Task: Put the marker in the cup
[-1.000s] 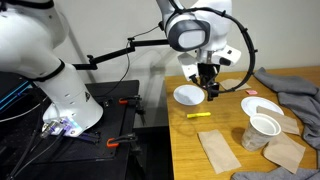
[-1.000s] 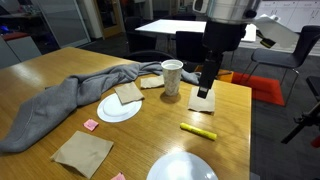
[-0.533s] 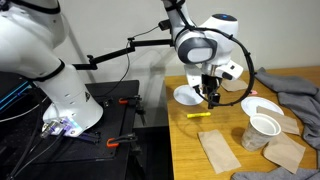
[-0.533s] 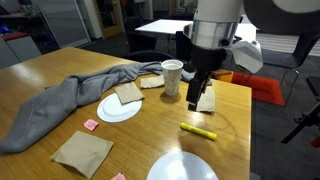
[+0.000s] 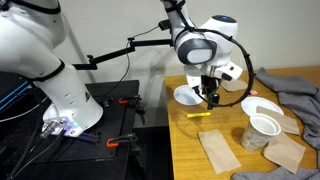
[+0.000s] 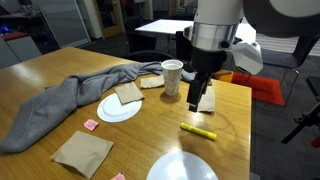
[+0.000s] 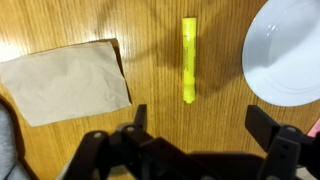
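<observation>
The gripper (image 7: 195, 120) hangs wide open and empty over the yellow marker (image 7: 188, 60), which lies flat on the wooden table (image 7: 150, 30) at the wrist view's upper middle, between tan paper (image 7: 65, 80) and a white dish (image 7: 285, 50), well apart from the cup (image 6: 172, 78).

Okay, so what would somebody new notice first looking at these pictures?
The bright yellow marker, lying flat on the wooden table beside a white dish. The large open gripper hangs over the table close to it, and a crumpled grey cloth sprawls across the table farther off.
</observation>
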{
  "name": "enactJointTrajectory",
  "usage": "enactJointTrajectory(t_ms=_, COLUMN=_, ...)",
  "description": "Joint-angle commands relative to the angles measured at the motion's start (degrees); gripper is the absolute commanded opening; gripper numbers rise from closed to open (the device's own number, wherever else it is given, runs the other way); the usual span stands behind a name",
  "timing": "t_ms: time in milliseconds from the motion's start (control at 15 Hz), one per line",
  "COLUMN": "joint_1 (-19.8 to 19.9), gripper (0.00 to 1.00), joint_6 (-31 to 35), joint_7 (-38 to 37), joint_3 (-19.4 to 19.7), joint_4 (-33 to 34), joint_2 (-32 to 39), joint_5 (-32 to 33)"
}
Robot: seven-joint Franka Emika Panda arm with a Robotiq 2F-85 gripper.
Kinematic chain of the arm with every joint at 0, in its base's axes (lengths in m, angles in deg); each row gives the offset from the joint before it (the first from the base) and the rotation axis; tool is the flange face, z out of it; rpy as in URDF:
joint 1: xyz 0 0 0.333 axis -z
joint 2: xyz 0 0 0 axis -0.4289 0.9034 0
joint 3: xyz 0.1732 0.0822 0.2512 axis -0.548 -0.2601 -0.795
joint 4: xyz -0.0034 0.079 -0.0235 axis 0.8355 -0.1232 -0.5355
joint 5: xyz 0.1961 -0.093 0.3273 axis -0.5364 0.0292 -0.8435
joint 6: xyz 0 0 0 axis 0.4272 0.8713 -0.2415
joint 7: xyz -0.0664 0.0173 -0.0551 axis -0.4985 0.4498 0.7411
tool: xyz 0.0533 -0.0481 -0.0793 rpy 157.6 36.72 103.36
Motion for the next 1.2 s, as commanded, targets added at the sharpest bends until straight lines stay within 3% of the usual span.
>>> enactJointTrajectory(t_ms=0, joint_1=-0.6, gripper=1.00, joint_6=0.8, joint_7=-0.4, joint_3=-0.2, joint_4=-0.4, joint_2=0.4, joint_5=0.3)
enactJointTrajectory(t_ms=400, joint_1=-3.0, gripper=1.00, joint_6=5.7, joint_7=-1.2, joint_3=0.9, joint_4=-1.4, joint_2=2.3, joint_5=1.8)
enactJointTrajectory(t_ms=667, joint_1=-2.8, gripper=1.00, joint_6=10.7, joint_7=-0.1, joint_3=0.2, joint_4=-1.5, joint_2=4.6, joint_5=1.9)
enactJointTrajectory(t_ms=1133, joint_1=-2.7, gripper=1.00, joint_6=13.4, joint_7=0.1, joint_3=0.2, joint_4=-0.2, joint_2=8.9, joint_5=1.9)
